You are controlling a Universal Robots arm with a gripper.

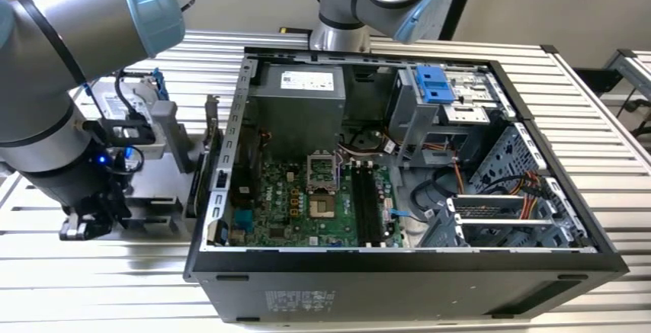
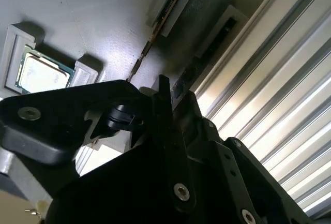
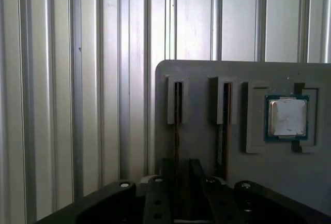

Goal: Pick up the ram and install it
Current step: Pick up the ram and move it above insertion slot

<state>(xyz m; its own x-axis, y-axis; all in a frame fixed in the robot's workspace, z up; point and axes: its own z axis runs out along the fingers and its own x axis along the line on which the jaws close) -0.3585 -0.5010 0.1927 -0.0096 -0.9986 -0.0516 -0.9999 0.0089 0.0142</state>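
Gripper at ram — grey tray

No text can be read anywhere. White label on the power supply, at the back wall of the computer case: print too small to tell. Pale printed block on the case's outer wall nearest the camera: illegible. Whitish sticker on the drive cage below the blue bracket: illegible. Processor lid on the grey tray: no markings legible in both wrist views.
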